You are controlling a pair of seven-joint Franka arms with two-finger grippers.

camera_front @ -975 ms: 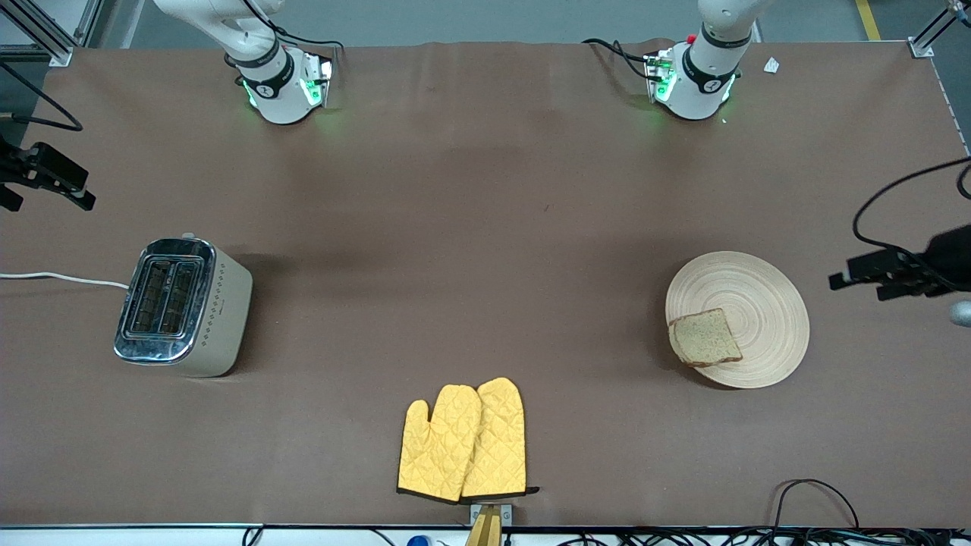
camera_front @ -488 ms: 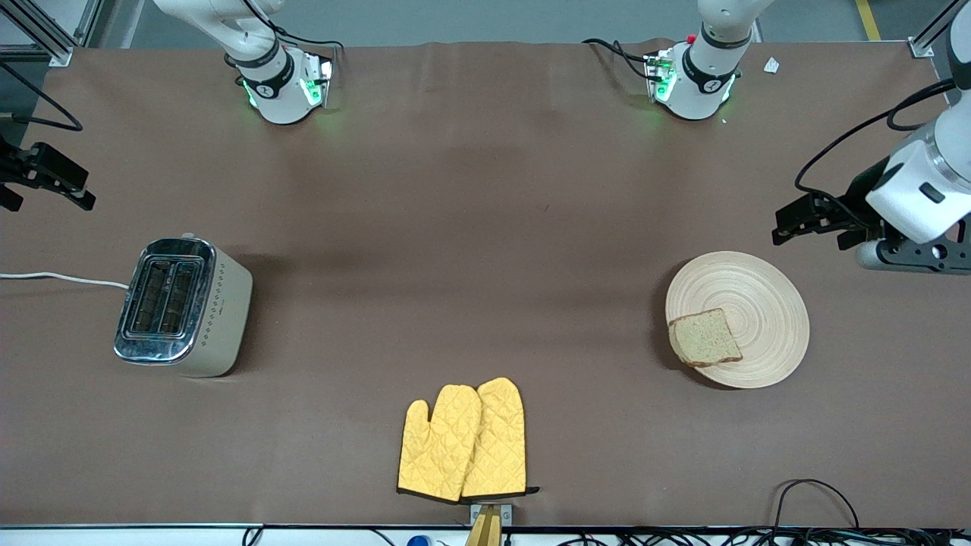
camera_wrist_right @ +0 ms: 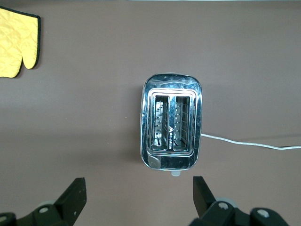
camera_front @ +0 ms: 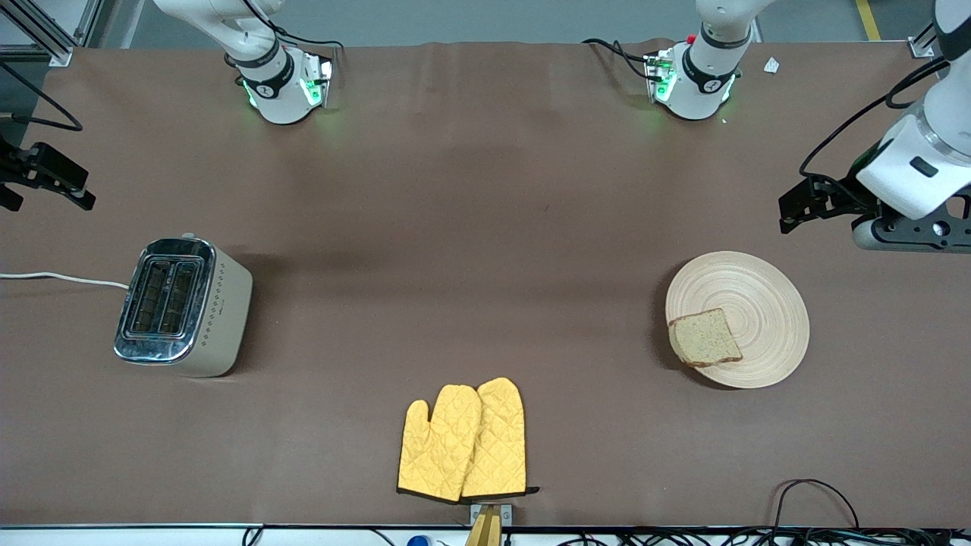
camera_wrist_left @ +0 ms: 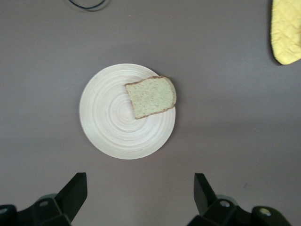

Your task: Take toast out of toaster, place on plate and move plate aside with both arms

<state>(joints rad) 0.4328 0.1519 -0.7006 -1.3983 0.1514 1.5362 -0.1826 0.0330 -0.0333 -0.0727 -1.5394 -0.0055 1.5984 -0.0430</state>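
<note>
The toast (camera_front: pixel 705 338), a brown wholegrain slice with a darker crust, lies flat on the plate (camera_front: pixel 758 303), at the part of the rim that is nearest the front camera and turned toward the right arm's end of the table; one corner of the slice reaches just past the rim. In the left wrist view the toast (camera_wrist_left: pixel 151 97) sits off-centre on the plate (camera_wrist_left: pixel 113 122), whose concentric grooves show bare over the rest of its face. The plate rests on the brown table (camera_front: pixel 485 227) toward the left arm's end.

The left gripper (camera_front: pixel 793 210) hangs in the air over bare table beside the plate, just off its rim on the side away from the front camera and apart from it. The left wrist view shows the left gripper (camera_wrist_left: pixel 139 190) with its two black fingers (camera_wrist_left: pixel 75 188) spread wide and holding nothing.

The right gripper (camera_front: pixel 45 178) hangs over bare table near the toaster (camera_front: pixel 180 305), on the side away from the front camera; this arm waits. In the right wrist view the right gripper (camera_wrist_right: pixel 138 193) has its fingers (camera_wrist_right: pixel 74 194) released and wide apart, with the toaster (camera_wrist_right: pixel 172 127) below, both slots showing only wire guides, and a white cord (camera_wrist_right: pixel 249 143) leading from it.

A pair of yellow quilted oven mitts (camera_front: pixel 464 441) lies near the table's edge closest to the front camera, between toaster and plate and well apart from both.
</note>
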